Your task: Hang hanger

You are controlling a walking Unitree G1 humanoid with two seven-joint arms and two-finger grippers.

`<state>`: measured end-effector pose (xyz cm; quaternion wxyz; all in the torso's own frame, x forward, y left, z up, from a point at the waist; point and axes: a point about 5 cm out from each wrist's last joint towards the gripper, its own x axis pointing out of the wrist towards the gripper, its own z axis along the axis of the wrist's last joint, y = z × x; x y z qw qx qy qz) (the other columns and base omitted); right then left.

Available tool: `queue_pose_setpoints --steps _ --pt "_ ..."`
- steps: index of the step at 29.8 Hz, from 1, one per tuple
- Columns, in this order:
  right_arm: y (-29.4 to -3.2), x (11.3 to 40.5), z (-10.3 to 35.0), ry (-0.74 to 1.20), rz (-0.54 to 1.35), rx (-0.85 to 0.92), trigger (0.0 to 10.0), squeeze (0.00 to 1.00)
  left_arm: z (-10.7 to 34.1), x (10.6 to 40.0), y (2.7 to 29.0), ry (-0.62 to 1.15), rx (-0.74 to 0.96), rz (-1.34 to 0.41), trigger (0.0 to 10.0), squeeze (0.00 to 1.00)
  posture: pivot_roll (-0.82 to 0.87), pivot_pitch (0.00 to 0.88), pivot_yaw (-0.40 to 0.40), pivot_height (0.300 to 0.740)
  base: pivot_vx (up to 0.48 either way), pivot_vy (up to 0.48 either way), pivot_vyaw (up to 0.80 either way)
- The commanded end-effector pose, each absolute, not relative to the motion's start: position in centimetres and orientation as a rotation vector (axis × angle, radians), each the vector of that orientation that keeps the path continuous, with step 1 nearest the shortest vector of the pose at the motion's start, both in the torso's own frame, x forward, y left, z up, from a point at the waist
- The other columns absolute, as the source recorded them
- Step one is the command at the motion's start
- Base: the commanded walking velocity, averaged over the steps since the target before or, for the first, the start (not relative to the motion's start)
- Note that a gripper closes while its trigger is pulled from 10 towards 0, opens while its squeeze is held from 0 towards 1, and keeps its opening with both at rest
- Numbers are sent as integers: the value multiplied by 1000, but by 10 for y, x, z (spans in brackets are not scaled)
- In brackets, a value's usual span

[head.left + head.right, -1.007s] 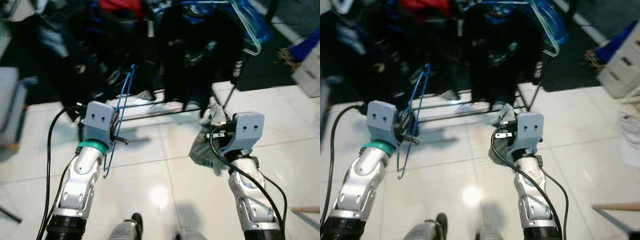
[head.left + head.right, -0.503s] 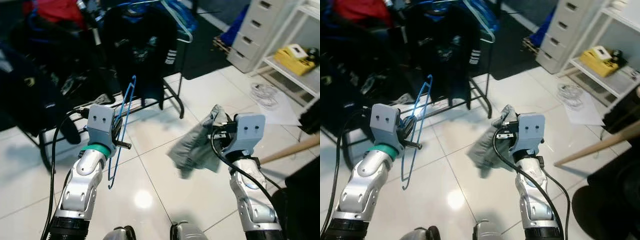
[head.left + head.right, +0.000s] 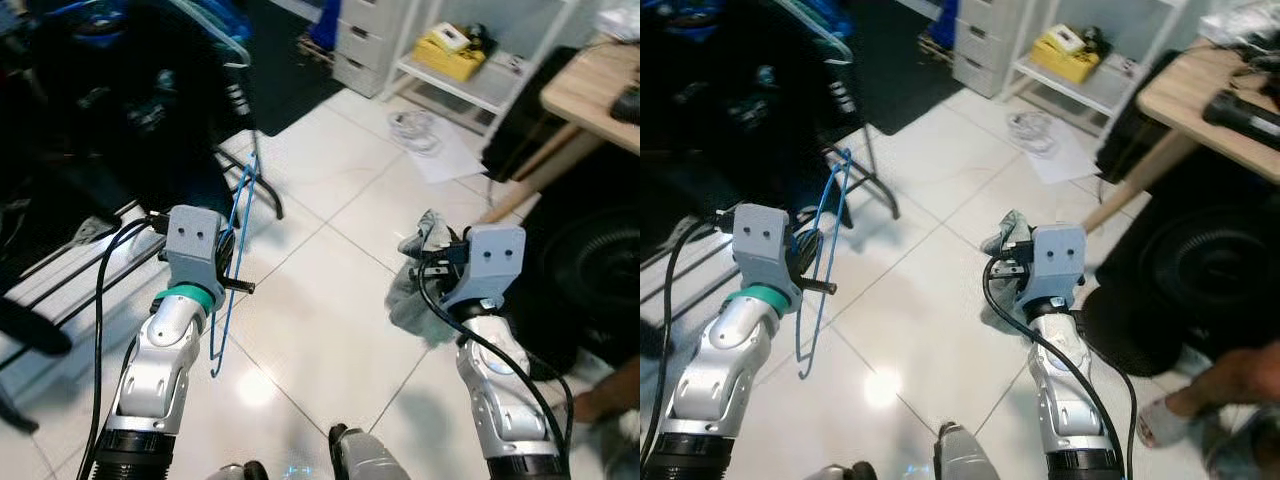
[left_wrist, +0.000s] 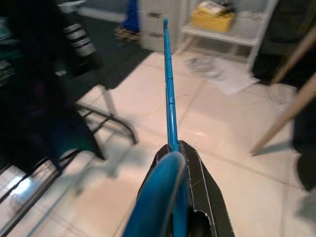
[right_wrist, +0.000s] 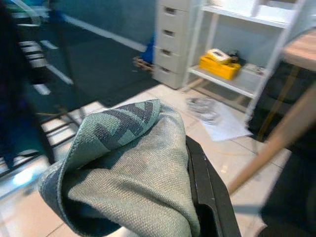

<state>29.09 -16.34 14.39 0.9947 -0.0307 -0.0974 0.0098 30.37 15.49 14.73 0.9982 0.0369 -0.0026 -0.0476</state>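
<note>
Nearest the robot lay a white tiled floor, with its own feet at the lower edge of the head views. Both arms were raised over it. The left hand was clamped on a blue wire hanger, which stood nearly upright in the grip, its lower loop hanging toward the tiles and its upper end pointing up beside the clothes rack. In the left wrist view the black fingers pressed together around the blue wire. The right hand was closed on a bunched grey-green cloth, which sagged below the grip; in the right wrist view the cloth covered most of one finger.

Just beyond the left arm stood a black clothes rack with dark garments hanging from it, its leg bending down to the floor near the hanger's top. To the robot's right, a dark round object sat on the floor beneath a wooden table. A person's foot in a sandal showed at the right. Farther off lay a coil of cable on paper, a white shelf with a yellow box, and a grey drawer unit.

Against half a second earlier the whole scene had swung: the rack sat further left, and the table and shelf had come closer into view.
</note>
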Motion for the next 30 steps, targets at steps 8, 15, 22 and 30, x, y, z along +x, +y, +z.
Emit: queue_pose_setpoints --steps 8,15,22,30 --pt "-164 292 144 -198 16 -55 10000 0 146 305 158 12 72 -75 10000 0 -99 88 51 740 0 0 -800" --pt "-165 291 145 -200 16 -57 10000 0 146 305 158 11 72 -77 10000 0 -98 90 51 740 0 0 -800" --pt "-165 292 145 -198 18 -59 10000 0 146 305 157 10 72 -80 10000 0 -98 90 51 740 0 0 -800" --pt "-165 291 143 -193 22 -61 10000 0 141 304 158 23 79 -81 10000 0 -97 88 48 740 0 0 -800"
